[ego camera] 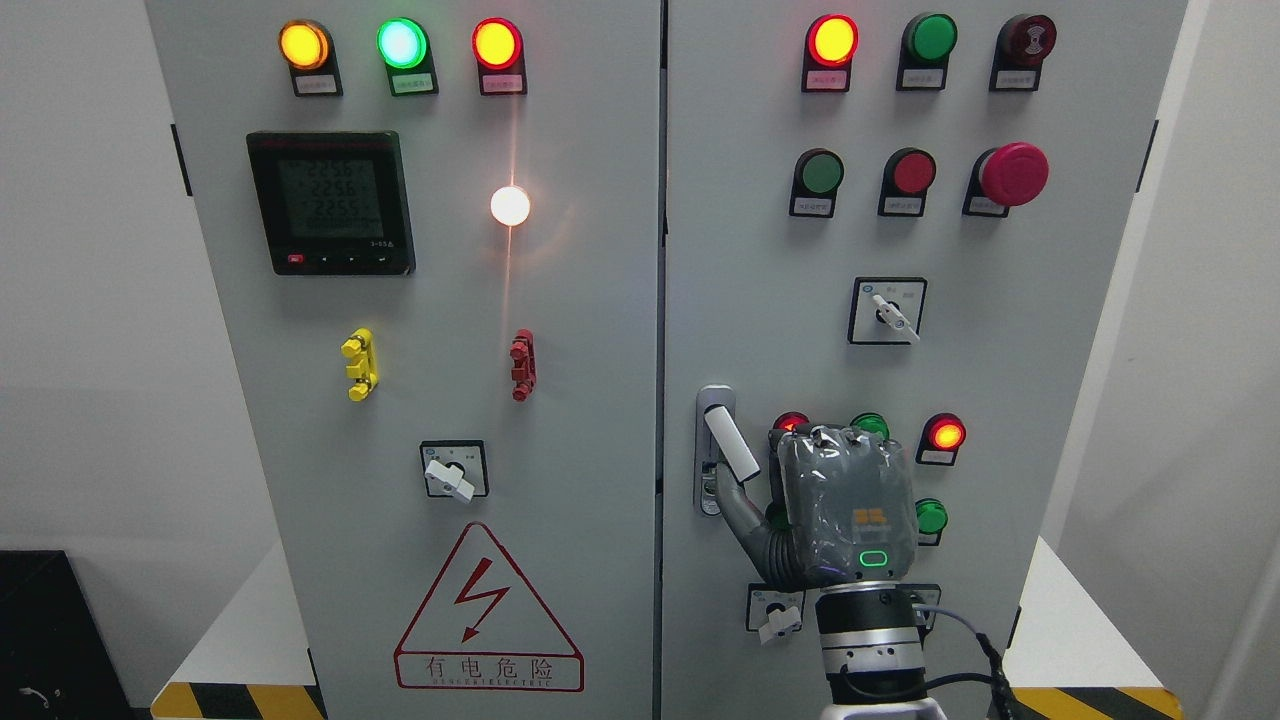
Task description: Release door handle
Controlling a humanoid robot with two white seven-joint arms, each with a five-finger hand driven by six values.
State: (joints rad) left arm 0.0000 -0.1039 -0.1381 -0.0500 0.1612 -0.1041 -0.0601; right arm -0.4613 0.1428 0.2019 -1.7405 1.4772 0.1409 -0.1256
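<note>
One robot hand point(835, 505), one door handle point(728, 443)

The door handle point(728, 442) is a white lever on a grey metal plate at the left edge of my cabinet's right door point(760, 250), swung outward, tilting down to the right.

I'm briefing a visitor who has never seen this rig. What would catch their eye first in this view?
Probably the lit indicator lamps along the cabinet top, above all the bright green lamp at upper left, and the white glare spot on the left door. Next, the big red mushroom button at upper right. Low on the right door, the right hand sits by the swung-out door handle, thumb reaching toward it.
</note>
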